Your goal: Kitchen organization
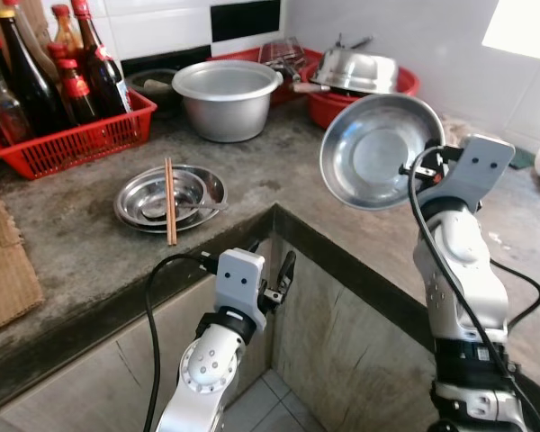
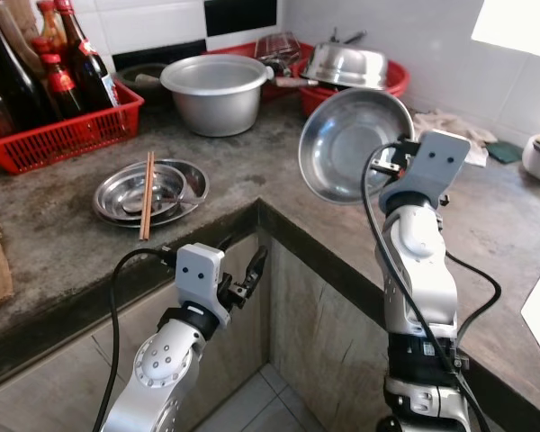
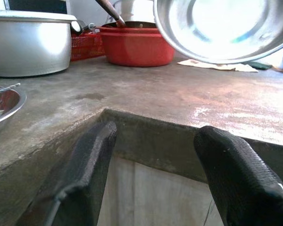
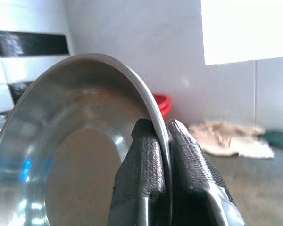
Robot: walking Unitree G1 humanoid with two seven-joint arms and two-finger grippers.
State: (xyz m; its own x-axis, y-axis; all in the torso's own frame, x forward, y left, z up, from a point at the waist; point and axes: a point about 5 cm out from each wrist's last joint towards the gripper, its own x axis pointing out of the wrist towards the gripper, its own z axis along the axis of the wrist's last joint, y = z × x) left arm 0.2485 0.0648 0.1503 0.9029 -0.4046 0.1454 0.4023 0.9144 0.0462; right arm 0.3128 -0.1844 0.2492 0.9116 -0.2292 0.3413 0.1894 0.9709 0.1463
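At the far left edge of the counter (image 1: 90,225) a red basket (image 1: 67,139) with dark bottles (image 1: 27,76) is placed against the wall. Nearer to the front edge, a stack of steel plates (image 1: 166,198) is seen, and a pair of chopsticks (image 1: 169,211) is laid across it, with what seems to be a spoon inside. Behind the stack, a large aluminium pot (image 1: 227,97) is standing close to the back wall. Below the inner corner of the counter, the left gripper (image 1: 281,279) is held in front of the cabinet; its fingers (image 3: 92,165) are spread apart and nothing is between them. To the right of the corner, a steel bowl (image 1: 378,148) is lifted above the counter by the right gripper (image 4: 161,160); its rim is pinched tightly between the two fingers (image 4: 139,169), and the bowl is tilted almost on its edge, with the hollow side turned to the robot. Behind it, at the back right of the counter, a red basin (image 1: 360,94) with a steel lid (image 1: 355,70) on top is seen, and a cloth (image 4: 226,136) is lying near the wall. The step in hand is judged to be the carrying of the bowl to its new place, probably to the stack of plates. For the next move, the bowl should be brought leftward over the counter, turned level and lowered; the chopsticks on the stack are likely to be in the way and may first need to be removed by the free left gripper.
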